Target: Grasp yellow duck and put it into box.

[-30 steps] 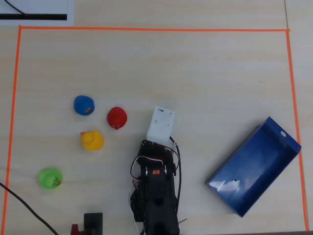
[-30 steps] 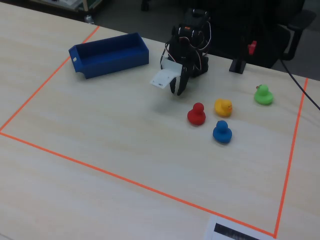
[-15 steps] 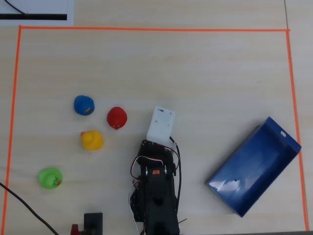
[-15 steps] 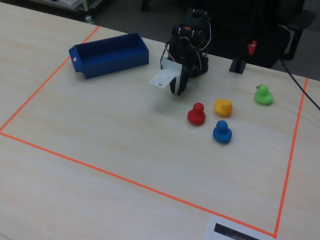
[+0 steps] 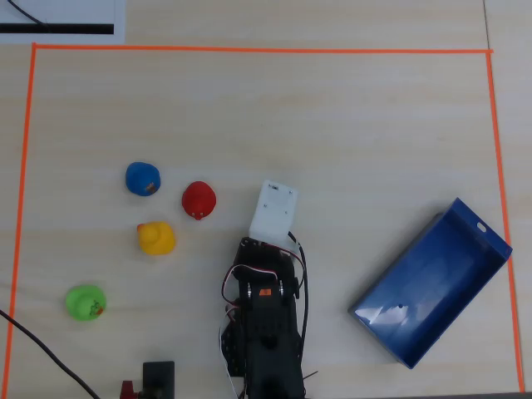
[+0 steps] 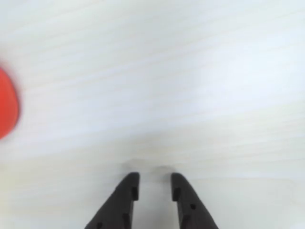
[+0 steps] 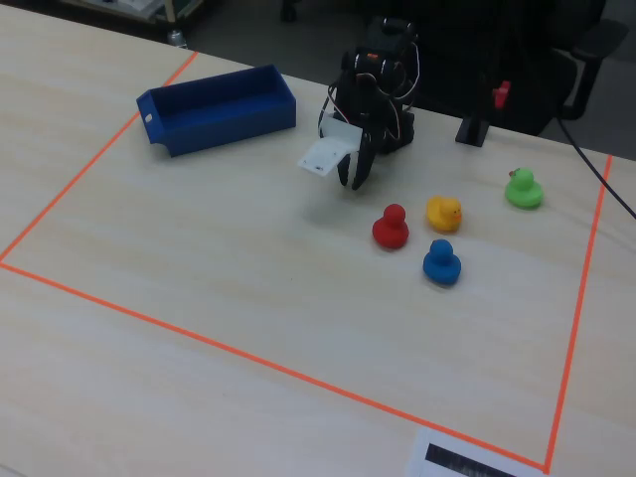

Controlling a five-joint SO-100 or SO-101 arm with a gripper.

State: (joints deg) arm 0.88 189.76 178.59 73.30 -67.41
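Black two-finger gripper [image 6: 152, 183] hovering slightly open, empty, over bare mid-desk; small yellow toy duck [image 5: 155, 238] sitting beside red duck [image 5: 199, 200]; long blue tray box [image 5: 432, 283] lying clear near the overhead view's right edge

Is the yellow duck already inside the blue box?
No, in the overhead view the yellow duck sits on the table beside the red duck, far from the box.

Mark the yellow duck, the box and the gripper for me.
yellow duck [image 5: 155, 238], overhead view, on its body.
box [image 5: 480, 227], overhead view, on the slotted end wall.
gripper [image 6: 152, 182], wrist view, midway between the fingertips, nothing held.
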